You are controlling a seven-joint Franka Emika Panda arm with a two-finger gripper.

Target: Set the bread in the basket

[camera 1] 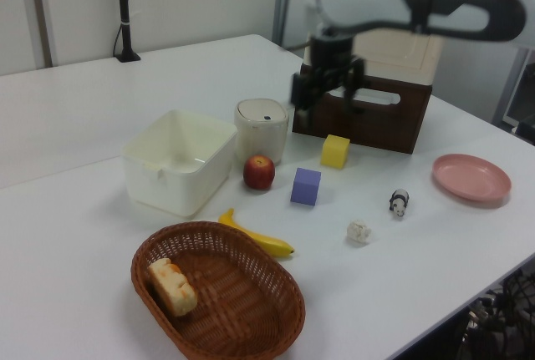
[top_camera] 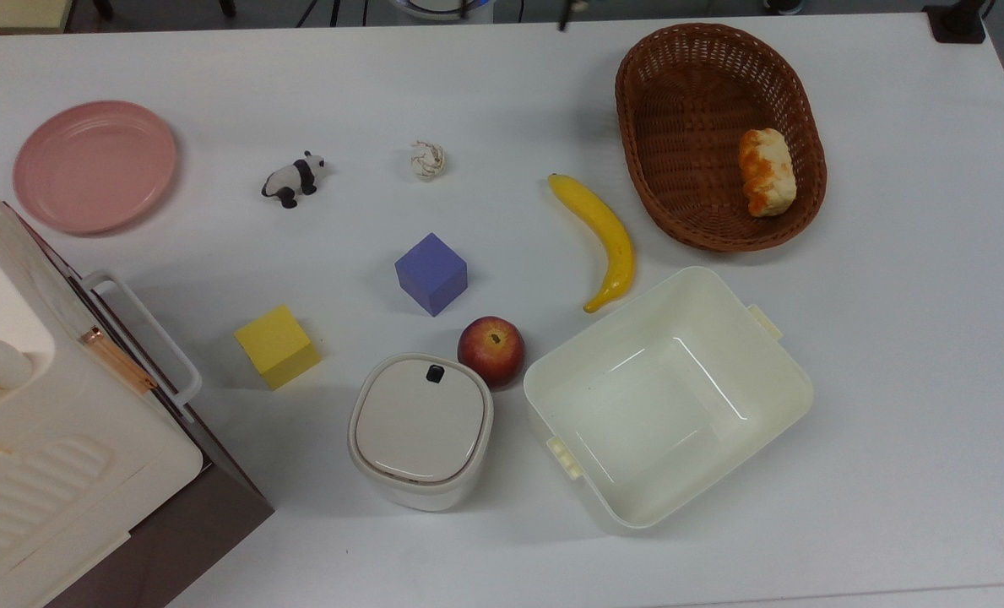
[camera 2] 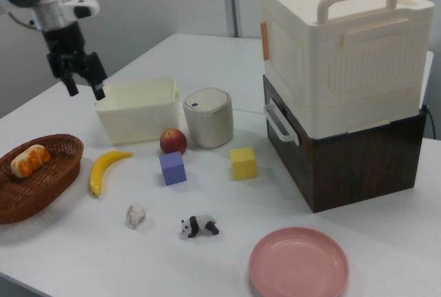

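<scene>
Table (top_camera: 502,101): I see it white, below my gripper (camera 2: 83,88).
Gripper: fingers apart, holding nothing.
Bread (top_camera: 767,172): in basket (top_camera: 679,160), far away.

You are looking at a white table (top_camera: 907,355) carrying a dark brown woven basket (top_camera: 679,127), and the bread (top_camera: 767,171) in it is showing an orange-brown top over pale cream sides. A yellow banana (top_camera: 605,236), a red apple (top_camera: 491,350), a purple cube (top_camera: 431,273) and a yellow cube (top_camera: 277,345) are sitting beside a cream tub (top_camera: 667,397). The panda (top_camera: 294,179) is wearing black and white patches, and the plate (top_camera: 94,165) is glowing pink.
</scene>
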